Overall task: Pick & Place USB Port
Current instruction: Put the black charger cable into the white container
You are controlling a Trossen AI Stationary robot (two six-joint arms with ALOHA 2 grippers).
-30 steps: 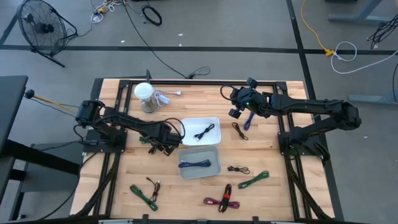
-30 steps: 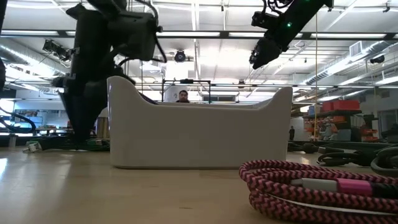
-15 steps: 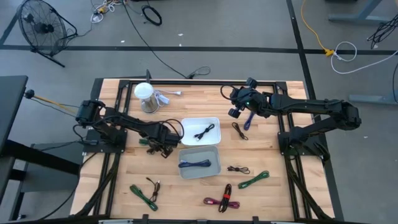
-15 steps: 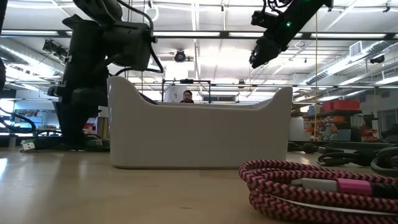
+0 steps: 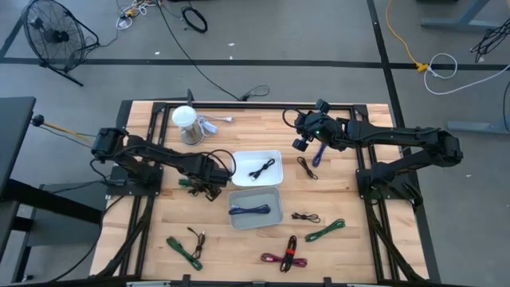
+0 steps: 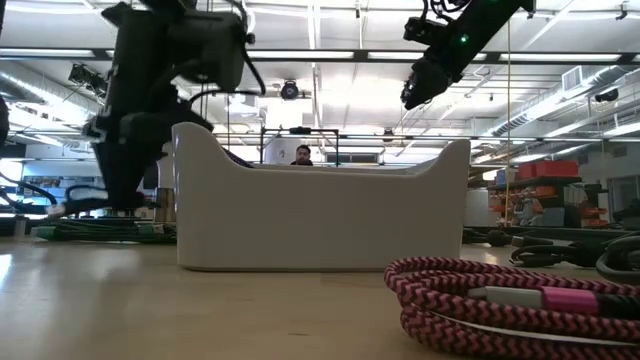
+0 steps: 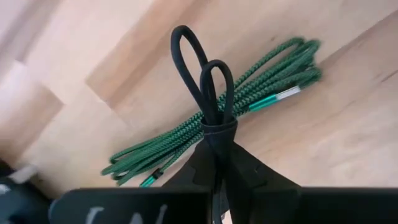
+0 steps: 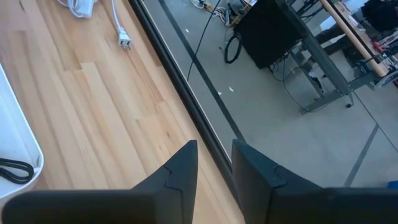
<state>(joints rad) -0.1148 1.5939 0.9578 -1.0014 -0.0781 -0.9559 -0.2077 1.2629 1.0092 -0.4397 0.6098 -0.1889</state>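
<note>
My left gripper (image 5: 209, 188) hangs left of the two trays, shut on a bundled black USB cable (image 7: 205, 81). The cable's loops stick out past the fingertips in the left wrist view. A coiled green cable (image 7: 249, 87) lies on the wood just below it, also seen in the high view (image 5: 185, 181). In the low view the gripper (image 6: 115, 190) is above the table with the cable (image 6: 95, 204) beneath it. My right gripper (image 5: 301, 137) waits high over the far right of the table, open, with nothing between its fingers (image 8: 186, 168). My left gripper pinches the black cable bundle between its two fingers at the wrapped neck just below the loops (image 7: 217, 124). The fingers come from above, pointing down. The bundle is lifted clear of the table, its loops beyond the fingertips.
A white tray (image 5: 241, 159) holds a black cable and a grey tray (image 5: 235, 219) holds a blue one. More cables lie near the front: green (image 5: 185, 253), pink (image 5: 285, 257), green (image 5: 325, 231), black (image 5: 305, 217). A white cup (image 5: 186, 119) stands at the far left.
My left gripper has gone down to the table beside the green cable and then risen, bringing the black cable bundle up off the wood. The green cable has stayed where it was.
</note>
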